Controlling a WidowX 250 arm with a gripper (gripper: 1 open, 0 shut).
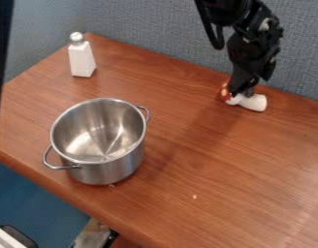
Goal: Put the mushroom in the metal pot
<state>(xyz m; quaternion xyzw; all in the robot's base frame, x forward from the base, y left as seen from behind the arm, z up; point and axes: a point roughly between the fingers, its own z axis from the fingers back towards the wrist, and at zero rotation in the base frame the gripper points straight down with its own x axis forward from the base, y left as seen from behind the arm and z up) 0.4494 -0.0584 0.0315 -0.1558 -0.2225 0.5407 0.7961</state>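
The gripper [236, 89] comes down from the top right, its black arm [239, 24] cut off by the upper edge. Its tips sit right over the mushroom [248, 101], which lies on its side near the far right edge of the table [227, 165]. Only the cream stem and a sliver of red cap show; the rest of the cap is hidden behind the dark fingers. Whether the fingers are apart, together or clamped on the mushroom: cannot tell (too dark, too small at this res.). They look to be touching or just short of it, no clearer than that.

The pot [101, 140] stands upright near the front left edge, well apart from the mushroom, mouth open; one loop handle shows at the front left, the other at the back right. Inside seems bare, only reflections.

A white bottle [80, 55] stands upright at the far left corner, well away from both. Nothing lies on the wood btw. mushroom and pot. A dark strip runs down the left edge of the view, unclear what it is. Blue wall behind.
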